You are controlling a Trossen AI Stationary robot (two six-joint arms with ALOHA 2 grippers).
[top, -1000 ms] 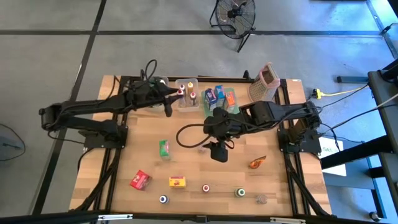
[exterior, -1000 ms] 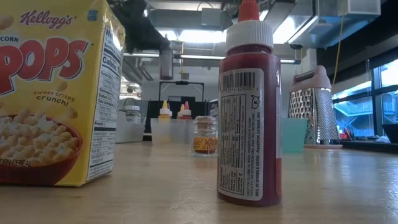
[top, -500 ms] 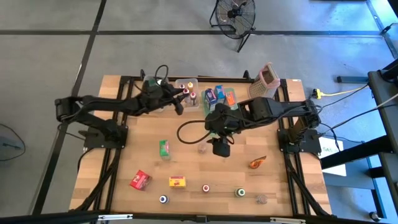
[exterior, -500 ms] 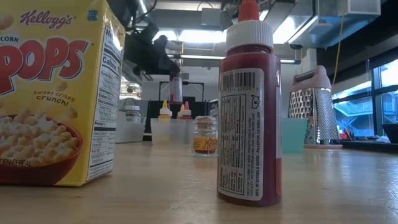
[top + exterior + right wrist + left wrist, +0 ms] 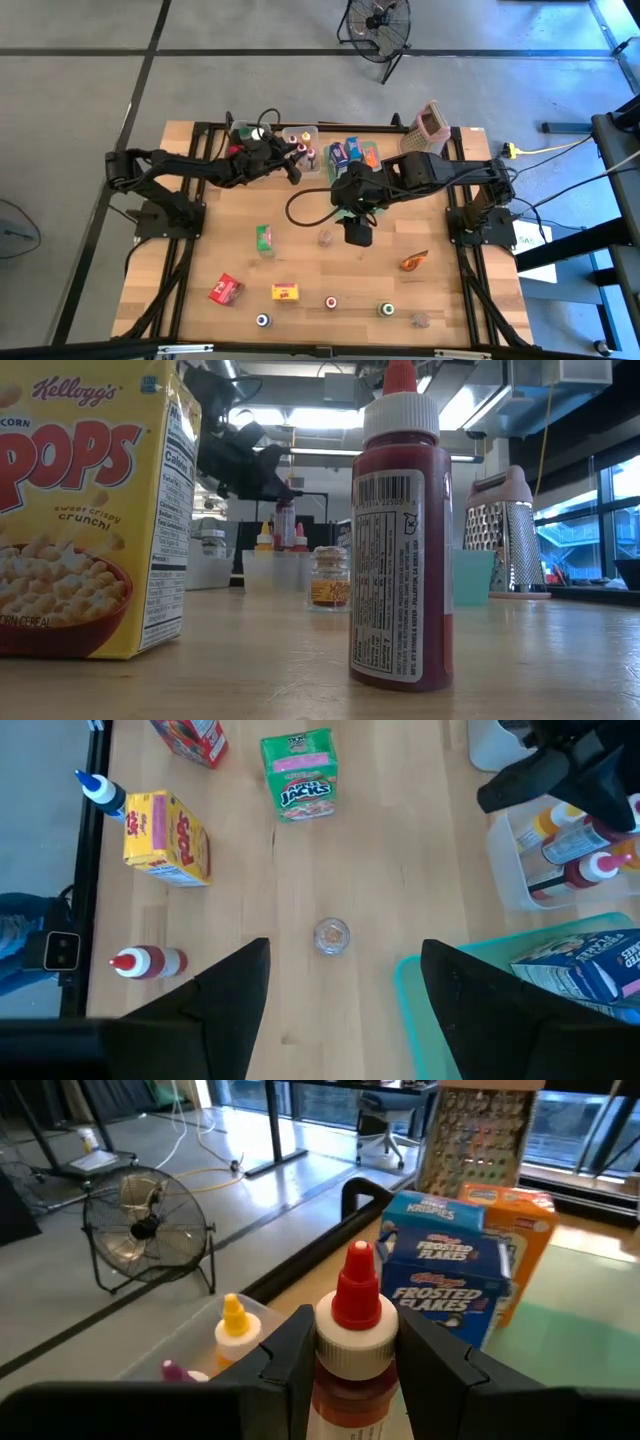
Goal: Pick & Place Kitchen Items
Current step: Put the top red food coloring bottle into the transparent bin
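At the far edge of the wooden tabletop [image 5: 300, 260], the left tool [image 5: 297, 160] pinches a small red-capped sauce bottle [image 5: 352, 1342] just below its white collar and holds it upright over a clear plastic bin [image 5: 302, 150]. In the left wrist view, a yellow-capped bottle [image 5: 233, 1325] stands inside that bin just beside the held one, and a blue Rice Krispies carton, a blue Frosted Flakes carton [image 5: 440, 1285] and an orange carton [image 5: 520, 1245] stand on a flat green tray [image 5: 560, 1350] next to the bin. A pinkish-grey box grater [image 5: 424, 132] stands at the far right of the tabletop.

The right tool [image 5: 357, 232] hangs above the middle of the tabletop with its fingers [image 5: 225, 1000] spread and nothing between them. Below it, a tiny clear spice jar [image 5: 331, 934] stands alone on the bare wood.

Other items lie well apart toward the near side: a green Apple Jacks carton [image 5: 264, 238], a red carton [image 5: 226, 289], a yellow Corn Pops carton [image 5: 286, 292], a blue-capped bottle [image 5: 262, 320], a red-capped bottle [image 5: 331, 302], a green-capped jar [image 5: 385, 309] and an orange packet [image 5: 414, 261].

In the low view, the Corn Pops carton and the red-capped bottle fill the foreground.
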